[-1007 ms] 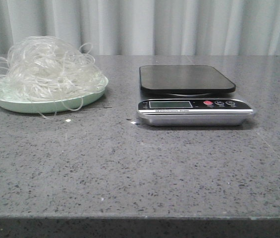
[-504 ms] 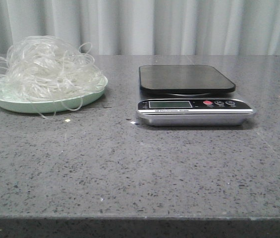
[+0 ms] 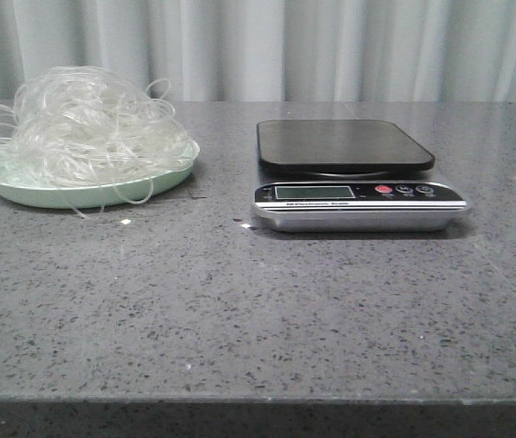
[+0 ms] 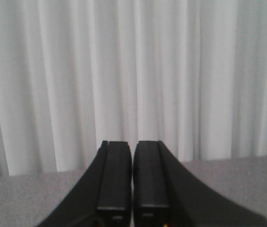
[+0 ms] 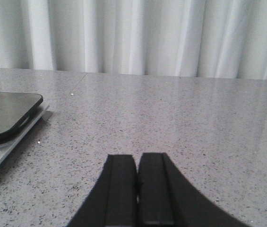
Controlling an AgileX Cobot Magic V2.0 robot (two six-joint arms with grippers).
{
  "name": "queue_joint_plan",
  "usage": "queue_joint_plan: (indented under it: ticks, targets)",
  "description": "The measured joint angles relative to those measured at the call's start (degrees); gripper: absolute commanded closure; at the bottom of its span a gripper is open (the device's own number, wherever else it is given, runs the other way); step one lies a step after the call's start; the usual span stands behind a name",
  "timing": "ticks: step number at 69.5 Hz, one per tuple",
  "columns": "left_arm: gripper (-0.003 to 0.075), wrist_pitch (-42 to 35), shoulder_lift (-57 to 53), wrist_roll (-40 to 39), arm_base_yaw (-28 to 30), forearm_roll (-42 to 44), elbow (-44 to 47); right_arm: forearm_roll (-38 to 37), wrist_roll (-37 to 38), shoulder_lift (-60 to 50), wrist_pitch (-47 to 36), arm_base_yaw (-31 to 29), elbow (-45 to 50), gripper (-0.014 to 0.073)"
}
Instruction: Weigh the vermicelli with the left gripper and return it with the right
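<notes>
vermicelli (image 3: 84,123) heaped on plate (image 3: 93,193) | scale (image 3: 353,173) bare | L gripper (image 4: 132,177) & R gripper (image 5: 137,187) closed, holding nothing

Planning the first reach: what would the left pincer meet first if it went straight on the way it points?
Probably the white curtain: the shut left pincer points at it over bare grey table. How far is unclear.

My left black two-fingered gripper (image 4: 132,189) has its fingers pressed together, holding nothing. My right black two-fingered gripper (image 5: 137,189) is likewise closed and empty, poised low over the table.
</notes>
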Motion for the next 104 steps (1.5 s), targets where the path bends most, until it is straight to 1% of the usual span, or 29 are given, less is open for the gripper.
queue_joint_plan:
  ticks: [1,5,6,7,8,9,10,11,12,13,14,15,16,17,18,19,20,27,28,33,34,39,48,58,74,104]
  targets:
    - [0.0521,0.0,0.0,0.0,0.0,0.0,0.0,0.0,0.0,0.0,0.0,0.0,0.0,0.0442]
    - [0.0456,2.39,3.74,0.83,-1.12,0.0,-2.04,0.0,0.0,0.0,0.0,0.0,0.0,0.0442]
    - [0.042,3.12,5.57,1.13,-1.52,0.0,-2.83,0.0,0.0,0.0,0.0,0.0,0.0,0.0442]
    - [0.042,3.12,5.57,1.13,-1.52,0.0,-2.83,0.0,0.0,0.0,0.0,0.0,0.0,0.0442]
    - [0.0381,4.03,7.37,1.3,-2.1,0.0,-3.6,0.0,0.0,0.0,0.0,0.0,0.0,0.0442]
    - [0.0372,4.03,7.37,1.3,-2.1,0.0,-3.6,0.0,0.0,0.0,0.0,0.0,0.0,0.0442]
    - [0.0342,5.18,9.58,1.39,-2.9,0.0,-4.33,0.0,0.0,0.0,0.0,0.0,0.0,0.0442]
    - [0.0342,5.18,9.58,1.39,-2.9,0.0,-4.33,0.0,0.0,0.0,0.0,0.0,0.0,0.0442]
    - [0.0294,6.04,11.3,1.42,-3.57,0.0,-5.05,0.0,0.0,0.0,0.0,0.0,0.0,0.0442]
    - [0.0294,6.04,11.3,1.42,-3.57,0.0,-5.05,0.0,0.0,0.0,0.0,0.0,0.0,0.0442]
    - [0.0259,6.85,12.98,1.52,-4.25,0.0,-5.91,0.0,0.0,0.0,0.0,0.0,0.0,0.0442]
    - [0.0259,6.85,12.98,1.52,-4.25,0.0,-5.91,0.0,0.0,0.0,0.0,0.0,0.0,0.0442]
    - [0.0229,7.79,14.66,1.58,-5.11,0.0,-6.61,0.0,0.0,0.0,0.0,0.0,0.0,0.0442]
    - [0.0229,7.79,14.66,1.58,-5.11,0.0,-6.61,0.0,0.0,0.0,0.0,0.0,0.0,0.0442]
    - [0.0202,8.65,16.68,1.67,-5.75,0.0,-7.37,0.0,0.0,0.0,0.0,0.0,0.0,0.0442]
    - [0.0202,8.65,16.68,1.67,-5.75,0.0,-7.37,0.0,0.0,0.0,0.0,0.0,0.0,0.0442]
    - [0.0174,9.58,18.27,1.74,-6.36,0.0,-8.43,0.0,0.0,0.0,0.0,0.0,0.0,0.0442]
    - [0.0124,13.3,23.5,1.81,-7.88,-0.25,-11.64,0.0,0.0,0.0,0.0,0.0,0.0,0.0442]
    - [0.0111,15.31,25.3,1.81,-8.33,-0.5,-12.91,0.0,0.0,0.0,0.0,0.0,0.0,0.0442]
    - [0.0086,18.35,28.97,2.06,-8.58,-1.53,-15.78,0.0,0.0,0.0,0.0,0.0,0.0,0.0442]
    - [0.0076,20.48,31.29,2.41,-8.66,-2.34,-17.27,0.0,0.0,0.0,0.0,0.0,0.0,0.0442]
    - [0.0064,23.88,34.51,3.94,-8.81,-4.32,-20.28,0.0,0.0,0.0,0.0,0.0,0.0,0.0442]
    - [0.0064,32.15,43.42,10.59,-8.79,-11.05,-27.05,0.0,0.0,0.0,0.0,0.0,0.0,0.0442]
    - [0.0064,36.7,51.0,16.03,-8.79,-16.44,-30.77,0.0,0.0,0.0,0.0,0.0,0.0,0.0442]
    - [0.0064,36.78,58.6,18.87,-8.79,-18.33,-31.44,0.0,0.0,0.0,0.0,0.0,0.0,0.0442]
    - [0.0069,33.95,67.36,19.27,-8.79,-18.6,-31.48,0.05,0.0,0.0,0.46,0.0,0.0,0.0442]
